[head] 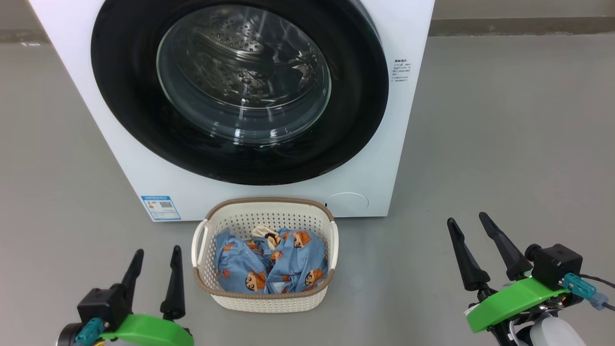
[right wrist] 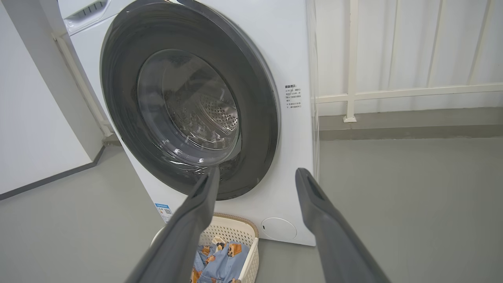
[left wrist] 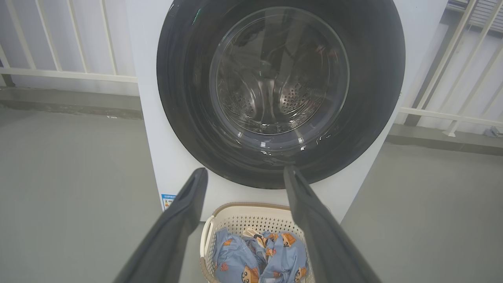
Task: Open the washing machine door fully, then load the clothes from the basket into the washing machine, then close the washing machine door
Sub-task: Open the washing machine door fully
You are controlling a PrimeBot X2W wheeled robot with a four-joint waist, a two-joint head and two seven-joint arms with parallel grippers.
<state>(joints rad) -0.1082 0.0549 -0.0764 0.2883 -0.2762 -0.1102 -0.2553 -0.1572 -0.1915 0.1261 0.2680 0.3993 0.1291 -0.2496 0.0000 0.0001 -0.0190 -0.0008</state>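
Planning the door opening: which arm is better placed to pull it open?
Right, probably: the open right gripper hovers off the right edge of the round black-rimmed glass door, whose side its wrist view shows; the open left gripper sits beside the cream perforated basket.

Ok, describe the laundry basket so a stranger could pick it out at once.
Find the large white front-loading washing machine with its round black-rimmed glass door. On the grey floor right in front sits a small cream perforated plastic basket, brown-rimmed, holding light blue cartoon-print clothes.
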